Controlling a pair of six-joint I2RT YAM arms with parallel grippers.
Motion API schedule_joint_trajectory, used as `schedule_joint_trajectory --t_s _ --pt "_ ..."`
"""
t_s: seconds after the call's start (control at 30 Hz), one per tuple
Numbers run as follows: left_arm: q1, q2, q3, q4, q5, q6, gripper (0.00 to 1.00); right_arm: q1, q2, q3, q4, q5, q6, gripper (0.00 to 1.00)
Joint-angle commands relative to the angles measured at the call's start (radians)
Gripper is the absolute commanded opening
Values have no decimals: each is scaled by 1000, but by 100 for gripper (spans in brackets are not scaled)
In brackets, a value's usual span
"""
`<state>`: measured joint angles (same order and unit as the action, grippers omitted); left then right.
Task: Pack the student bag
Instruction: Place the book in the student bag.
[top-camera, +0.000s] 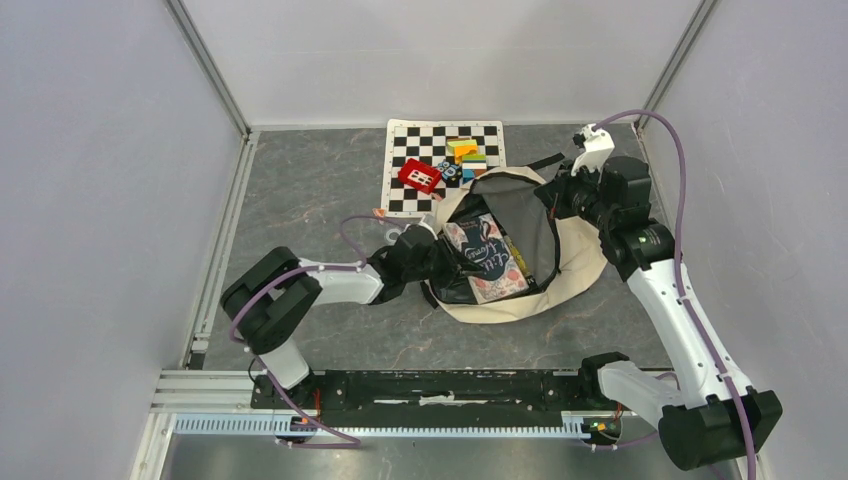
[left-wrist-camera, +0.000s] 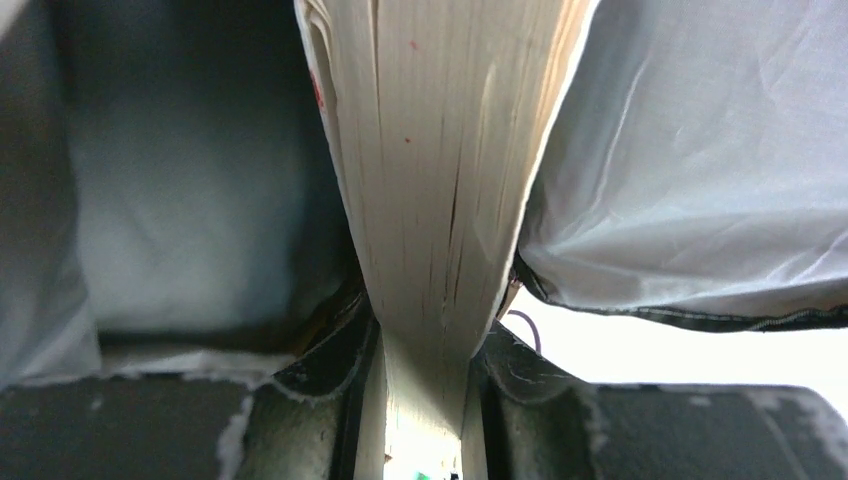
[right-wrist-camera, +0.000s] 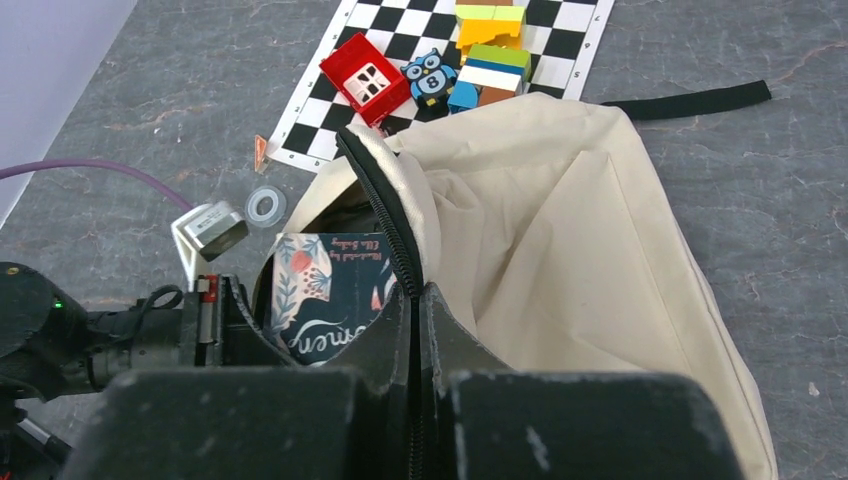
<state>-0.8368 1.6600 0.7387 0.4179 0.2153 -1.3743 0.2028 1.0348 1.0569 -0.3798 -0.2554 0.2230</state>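
The student bag, cream with a black zipper, lies open in the middle of the table. My right gripper is shut on its zipper edge and holds the flap up; in the right wrist view the jaws pinch the zipper tape. My left gripper is shut on a thick book with a dark floral cover, which lies in the bag's mouth. In the left wrist view the book's page edges fill the space between the fingers, with grey lining on both sides.
A checkered mat lies behind the bag. It carries a red block, a blue owl figure and stacked coloured blocks. A small ring lies on the table, and a black strap trails from the bag. Grey walls enclose the table.
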Motion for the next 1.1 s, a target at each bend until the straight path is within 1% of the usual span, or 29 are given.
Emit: schedule_joint_trajectory --t_s 0.0,0.13,0.3,0.4,0.43,0.47,0.53,0.6,0.67,0.73,0.8,0.87,0.93,1.07 --pt "-16 82 103 174 -56 -39 2 4 -42 -20 110 -19 26 0" --pt "-44 166 207 190 -104 -11 2 24 -52 -75 126 -33 54 0" --pt "-72 259 289 223 -180 32 2 61 -66 -121 137 -15 71 0" --pt "-88 285 330 193 -192 79 2 86 -68 -142 139 3 72 0" --pt "-91 283 333 175 -192 98 4 90 -69 -146 139 8 73 0" --pt "-93 277 326 155 -196 116 9 94 -68 -151 139 11 72 0" --pt "-92 240 286 125 -212 145 25 100 -71 -158 138 20 72 0" --pt "-92 172 231 98 -260 179 48 105 -72 -162 139 31 70 0" --pt "-93 109 186 54 -266 235 68 110 -72 -168 141 40 66 0" --pt "-94 45 146 0 -261 279 77 124 -67 -177 145 52 58 0" --pt "-94 -38 89 -36 -259 319 83 141 -58 -187 148 63 51 0" --pt "-95 -130 31 -99 -284 349 91 169 -51 -194 152 81 45 0" --pt "-94 -230 -22 -202 -335 357 98 212 -42 -206 162 120 38 0" --pt "-84 -383 -87 -385 -390 347 100 320 1 -237 179 200 40 0"
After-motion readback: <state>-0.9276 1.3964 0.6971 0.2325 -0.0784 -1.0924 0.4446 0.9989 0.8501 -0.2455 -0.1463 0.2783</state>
